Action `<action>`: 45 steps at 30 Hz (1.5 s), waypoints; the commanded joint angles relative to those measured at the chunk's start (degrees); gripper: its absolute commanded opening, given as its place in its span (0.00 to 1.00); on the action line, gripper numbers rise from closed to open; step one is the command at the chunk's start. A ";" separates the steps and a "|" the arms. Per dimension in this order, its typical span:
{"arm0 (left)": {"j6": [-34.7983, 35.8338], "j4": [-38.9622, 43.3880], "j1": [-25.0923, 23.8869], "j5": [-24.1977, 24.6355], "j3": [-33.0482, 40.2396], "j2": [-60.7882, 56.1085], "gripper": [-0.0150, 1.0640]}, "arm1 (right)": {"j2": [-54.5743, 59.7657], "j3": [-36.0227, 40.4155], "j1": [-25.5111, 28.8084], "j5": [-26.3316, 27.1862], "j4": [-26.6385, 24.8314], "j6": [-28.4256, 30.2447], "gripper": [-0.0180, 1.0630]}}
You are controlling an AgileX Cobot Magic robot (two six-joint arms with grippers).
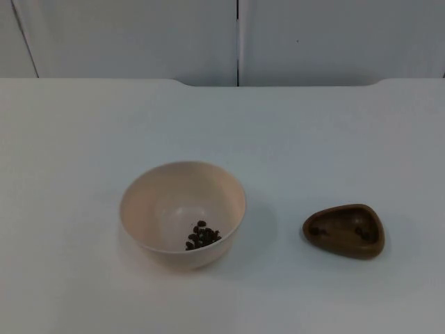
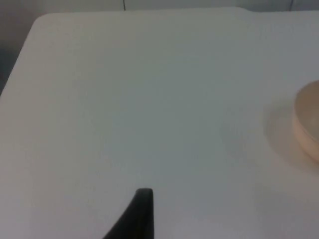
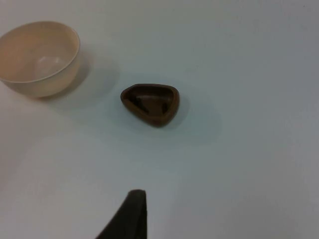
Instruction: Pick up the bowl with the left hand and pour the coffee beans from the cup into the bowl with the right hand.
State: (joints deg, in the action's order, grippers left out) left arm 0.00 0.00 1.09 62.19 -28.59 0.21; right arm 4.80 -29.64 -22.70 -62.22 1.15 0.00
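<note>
A cream bowl [image 1: 182, 213] is seen upright on the white table [image 1: 334, 132], left of centre in the top view, its opening facing up. A small heap of dark coffee beans [image 1: 201, 236] lies inside it on the floor of the bowl, toward the near side. To the bowl's right, well apart from it, a brown cup [image 1: 344, 230] of rounded triangular outline rests on the table, also mouth up; its long axis runs roughly left to right in the top view, the narrower end being turned toward the bowl. A few dark marks are seen within the cup, but it cannot be told whether they are beans. Nothing lies between the two vessels. A grey partition wall [image 1: 139, 35] closes the table's far edge. In the left wrist view, the left gripper [image 2: 142, 211] is shown above bare table, with the bowl's rim [image 2: 308, 122] off to one side. In the right wrist view, the right gripper [image 3: 132, 211] is held above the table short of the cup [image 3: 151, 103], the bowl [image 3: 39, 57] lying beyond. The state of either gripper's jaws cannot be told.
</note>
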 commanded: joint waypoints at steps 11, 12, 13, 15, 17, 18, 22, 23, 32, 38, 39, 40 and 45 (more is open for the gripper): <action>0.00 -0.64 -0.51 -0.59 0.33 -0.21 0.99 | -0.53 0.07 0.20 0.51 -0.16 -0.38 0.99; 0.00 -0.64 -0.51 -0.59 0.33 -0.21 0.99 | -0.53 0.07 0.20 0.51 -0.16 -0.38 0.99; 0.00 -0.64 -0.51 -0.59 0.33 -0.21 0.99 | -1.20 0.07 0.20 0.51 -0.16 -0.38 0.99; 0.00 -0.64 -0.51 -0.59 0.33 -0.21 0.99 | -4.55 0.07 0.30 0.51 -0.16 -0.38 0.99; 0.00 -0.64 -0.51 -0.59 0.33 -0.21 0.99 | -4.80 0.07 0.94 0.51 -0.16 -0.38 0.99; 0.00 -0.64 -0.51 -0.59 0.33 -0.21 0.99 | -4.80 0.07 1.84 0.38 -0.30 -0.38 0.99; 0.00 -0.64 -0.51 -0.59 0.33 -0.21 0.99 | -4.80 0.04 2.29 0.57 -0.43 -0.38 0.99; 0.00 -0.64 -0.51 -0.59 0.33 -0.21 0.99 | -4.80 0.04 2.29 0.57 -0.43 -0.38 0.99; 0.00 -0.64 -0.51 -0.59 0.33 -0.21 0.99 | -4.80 0.04 3.16 0.57 -0.21 -0.38 0.99; 0.00 -0.64 -0.51 -0.59 0.33 -0.21 0.99 | -4.80 0.04 7.07 0.57 -0.21 -0.38 0.99; 0.00 -0.64 -0.51 -0.59 0.33 -0.21 0.99 | -4.80 0.04 7.70 0.57 -0.21 -0.38 0.99; 0.00 -0.64 -0.51 -0.59 0.33 -0.21 0.99 | -4.80 0.04 8.48 0.57 -0.21 -0.38 0.99; 0.00 -0.64 -0.51 -0.59 0.33 -0.21 0.99 | -4.80 0.04 11.30 0.57 -0.21 -0.38 0.99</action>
State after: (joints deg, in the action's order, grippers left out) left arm 0.00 0.00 0.69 62.19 -28.59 0.21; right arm 0.22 -29.64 -13.08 -62.11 0.92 -0.32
